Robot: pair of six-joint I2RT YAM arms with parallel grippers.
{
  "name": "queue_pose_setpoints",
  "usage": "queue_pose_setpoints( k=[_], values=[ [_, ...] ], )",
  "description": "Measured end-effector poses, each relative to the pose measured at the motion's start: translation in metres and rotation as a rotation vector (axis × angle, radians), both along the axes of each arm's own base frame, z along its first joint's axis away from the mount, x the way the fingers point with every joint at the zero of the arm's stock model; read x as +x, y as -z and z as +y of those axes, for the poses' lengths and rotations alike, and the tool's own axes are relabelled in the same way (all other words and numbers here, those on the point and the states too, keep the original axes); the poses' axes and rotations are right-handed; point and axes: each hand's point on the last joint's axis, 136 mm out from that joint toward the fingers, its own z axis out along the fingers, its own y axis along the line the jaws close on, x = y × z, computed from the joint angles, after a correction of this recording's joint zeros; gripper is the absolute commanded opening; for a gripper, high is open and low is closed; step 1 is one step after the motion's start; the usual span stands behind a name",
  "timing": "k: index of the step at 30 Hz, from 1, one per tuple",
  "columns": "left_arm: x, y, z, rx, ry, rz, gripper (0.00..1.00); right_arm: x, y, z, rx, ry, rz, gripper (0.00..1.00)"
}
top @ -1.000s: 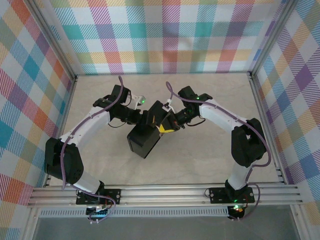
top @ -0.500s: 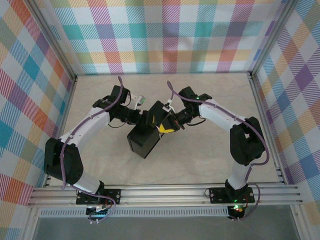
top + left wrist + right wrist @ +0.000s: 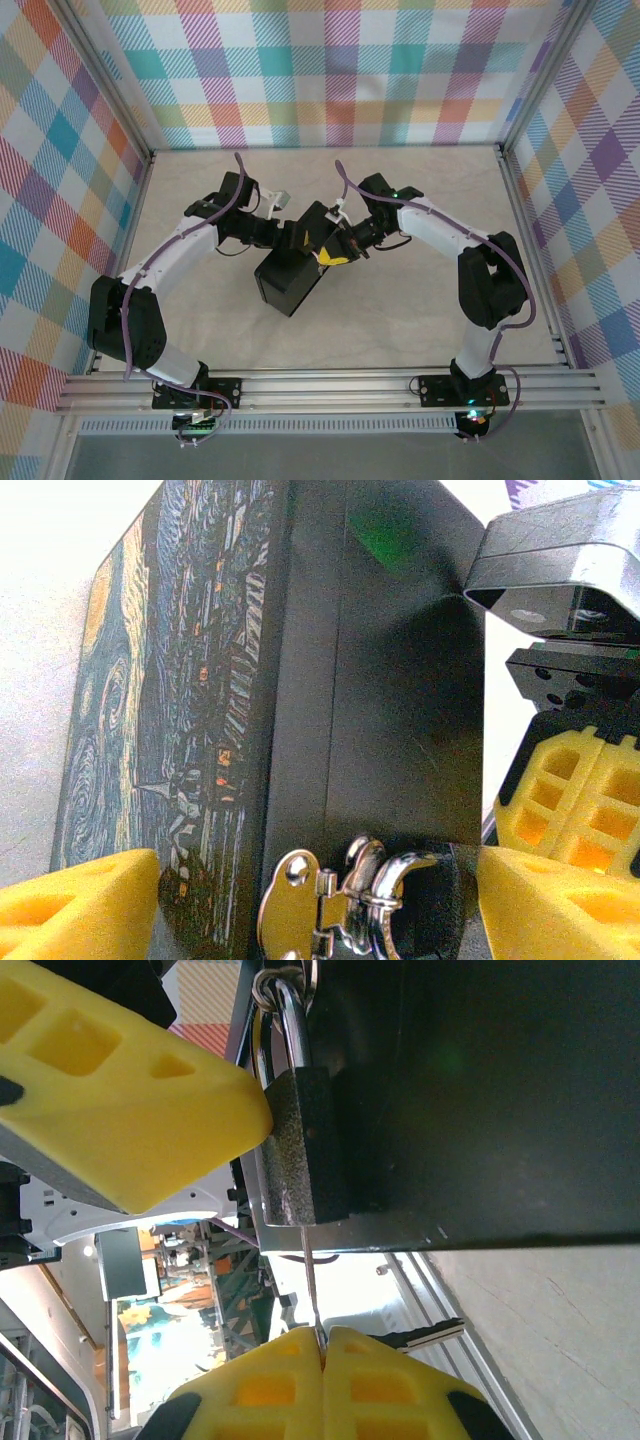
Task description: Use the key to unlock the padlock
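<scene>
My left fingers (image 3: 80,905) clamp the tin (image 3: 380,680). My right fingers (image 3: 260,1385) pinch the key (image 3: 311,1280), its blade meeting the padlock (image 3: 305,1150), which hangs from the tin's hasp (image 3: 295,900).

We record the tin box (image 3: 288,282) at mid-bench (image 3: 420,330), between the two arms. The left end effector (image 3: 316,905) straddles the box's middle, one finger against either face. The padlock (image 3: 305,1145) hangs from the hasp (image 3: 287,895) midway along the box's side. From the padlock's base the key (image 3: 310,1280) runs to the right end effector (image 3: 322,1345), which pinches it just right of the box.
</scene>
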Motion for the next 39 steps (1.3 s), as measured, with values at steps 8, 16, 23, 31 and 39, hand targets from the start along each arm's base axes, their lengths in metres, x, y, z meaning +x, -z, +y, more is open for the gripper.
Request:
queue_pose_setpoints(
  k=[8, 16, 23, 31, 39],
  values=[
    [0.0006, 0.0011, -0.0017, -0.015, 0.008, 0.009, 0.79, -0.0005, 0.0023, -0.0042, -0.002, -0.01, -0.021, 0.06],
    [0.0015, 0.001, -0.0026, -0.028, 0.014, 0.005, 0.79, -0.0012, 0.0034, -0.0042, 0.007, -0.02, -0.026, 0.06],
    [0.0019, 0.0015, -0.0023, -0.034, 0.014, 0.004, 0.81, -0.0012, 0.0026, -0.0036, 0.017, -0.021, -0.02, 0.06],
    [0.002, 0.0012, -0.0003, -0.031, 0.009, 0.004, 0.85, 0.0001, 0.0015, -0.0007, 0.047, -0.017, -0.012, 0.06],
    [0.0011, 0.0001, 0.0028, -0.031, 0.008, -0.007, 0.83, 0.0034, 0.0015, 0.0011, 0.048, -0.008, -0.009, 0.07]
  ],
)
